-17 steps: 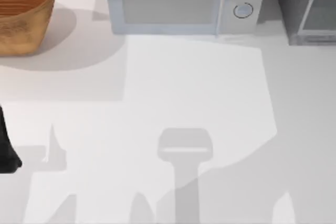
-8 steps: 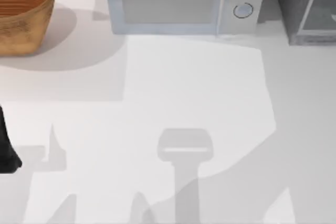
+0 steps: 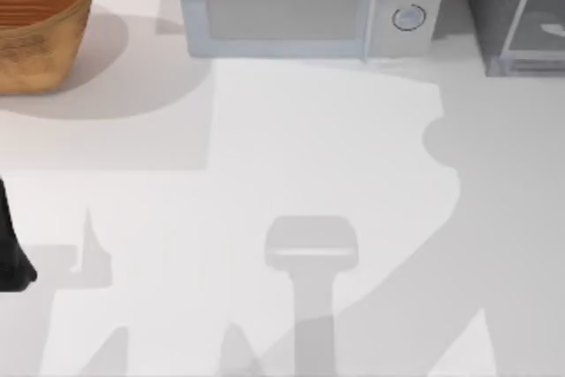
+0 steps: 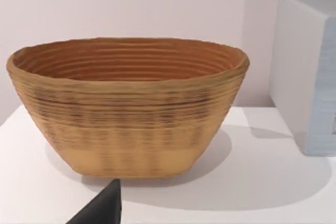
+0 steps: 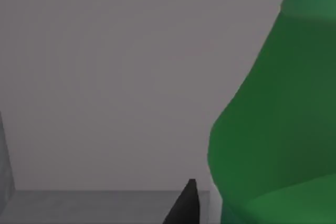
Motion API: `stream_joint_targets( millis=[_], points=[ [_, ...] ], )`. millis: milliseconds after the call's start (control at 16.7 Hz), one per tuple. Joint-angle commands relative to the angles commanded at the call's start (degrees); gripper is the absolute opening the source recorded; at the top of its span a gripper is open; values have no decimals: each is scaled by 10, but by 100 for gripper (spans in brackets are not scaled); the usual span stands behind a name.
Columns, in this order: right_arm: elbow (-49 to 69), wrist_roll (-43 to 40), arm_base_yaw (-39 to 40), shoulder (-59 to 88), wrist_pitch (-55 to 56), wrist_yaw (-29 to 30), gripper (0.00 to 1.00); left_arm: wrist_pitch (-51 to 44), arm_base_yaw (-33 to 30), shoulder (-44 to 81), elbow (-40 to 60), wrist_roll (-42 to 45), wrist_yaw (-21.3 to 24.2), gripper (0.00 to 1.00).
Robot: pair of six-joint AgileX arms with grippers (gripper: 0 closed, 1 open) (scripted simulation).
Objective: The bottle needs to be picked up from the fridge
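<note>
The bright green plastic bottle [image 5: 278, 119] is seen very close, inside the dark grey box-shaped fridge [image 3: 512, 6]. It should be lifted slowly and kept upright. How the jaws stand cannot be told.

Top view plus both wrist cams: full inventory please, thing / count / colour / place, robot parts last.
basket: 1, tan-orange woven, far left corner of the table; seen close and upright in the left wrist view.
microwave: 1, light grey with two round knobs, back edge of the table, centre.
fridge: 1, dark grey with pale glassy door panel, back right corner.
bottle: 1, bright green, very close in the right wrist view, against a grey wall.
table: 1, white, under everything.
left arm: 1, black, at the left edge of the table, parked.
left end effector: dark tip facing the basket.
right end effector: dark tip beside the bottle.
</note>
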Motion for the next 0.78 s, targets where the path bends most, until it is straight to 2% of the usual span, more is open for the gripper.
stream_joint_targets(
  millis=[240,600,780],
  points=[
    [-42,-3,-7,-31,18,-4,0,0,0,0,0,0,0,100],
    [-220,0,-26,-129,82,-26,0,0,0,0,0,0,0,100],
    [-269,1,-33,-162,106,-35,0,0,0,0,0,0,0,100]
  ],
)
